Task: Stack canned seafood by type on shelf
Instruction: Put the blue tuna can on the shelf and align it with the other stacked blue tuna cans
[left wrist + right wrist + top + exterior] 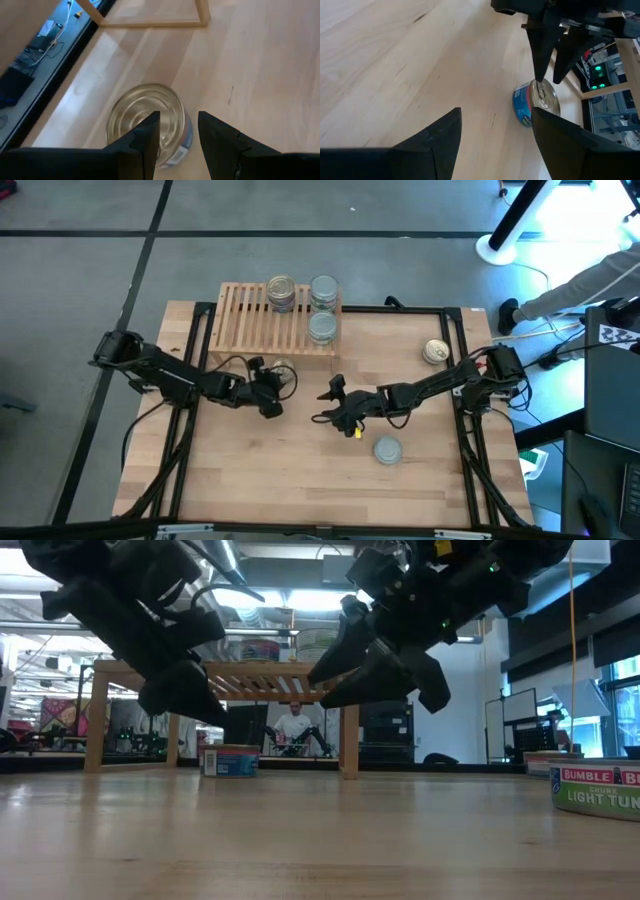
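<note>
The left gripper (178,131) hangs spread above a gold can (148,121) just in front of the shelf (268,320). The can looks rigid and smooth; grip its side wall. The right gripper (333,408) waits nearby, spread.

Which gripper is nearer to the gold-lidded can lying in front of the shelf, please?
Left. The left gripper hovers right over that can, fingers open; the right gripper is farther off to the side.
</note>
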{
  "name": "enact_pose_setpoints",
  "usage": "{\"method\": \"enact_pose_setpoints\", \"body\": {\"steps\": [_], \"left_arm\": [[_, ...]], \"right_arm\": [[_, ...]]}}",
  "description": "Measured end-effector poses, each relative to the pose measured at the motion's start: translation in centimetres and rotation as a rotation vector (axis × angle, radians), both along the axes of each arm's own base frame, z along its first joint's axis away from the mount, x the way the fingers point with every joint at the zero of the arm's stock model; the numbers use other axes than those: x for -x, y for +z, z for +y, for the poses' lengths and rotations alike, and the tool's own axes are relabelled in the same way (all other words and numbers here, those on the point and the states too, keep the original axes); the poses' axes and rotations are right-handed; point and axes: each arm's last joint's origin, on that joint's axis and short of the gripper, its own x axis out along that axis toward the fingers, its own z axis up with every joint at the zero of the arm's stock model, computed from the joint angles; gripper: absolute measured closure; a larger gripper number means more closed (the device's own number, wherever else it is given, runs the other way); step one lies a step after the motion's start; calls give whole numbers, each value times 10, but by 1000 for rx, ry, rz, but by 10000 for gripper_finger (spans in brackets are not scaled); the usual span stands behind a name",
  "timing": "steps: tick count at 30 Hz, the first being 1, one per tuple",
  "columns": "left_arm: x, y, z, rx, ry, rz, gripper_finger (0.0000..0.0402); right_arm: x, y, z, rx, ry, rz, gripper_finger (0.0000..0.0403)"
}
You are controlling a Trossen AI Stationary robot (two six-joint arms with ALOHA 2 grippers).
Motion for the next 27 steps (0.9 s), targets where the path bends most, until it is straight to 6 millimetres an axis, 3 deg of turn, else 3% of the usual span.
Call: {"method": "enact_pose_setpoints", "body": {"steps": [7,27], "left_arm": [[-3,-6,2,63,-35,12,273],[-10,-28,13,27,5,97,273]], "right_arm": [[0,0,0,0,0,-1,166],[-2,4,0,-10,0,-49,166]]}}
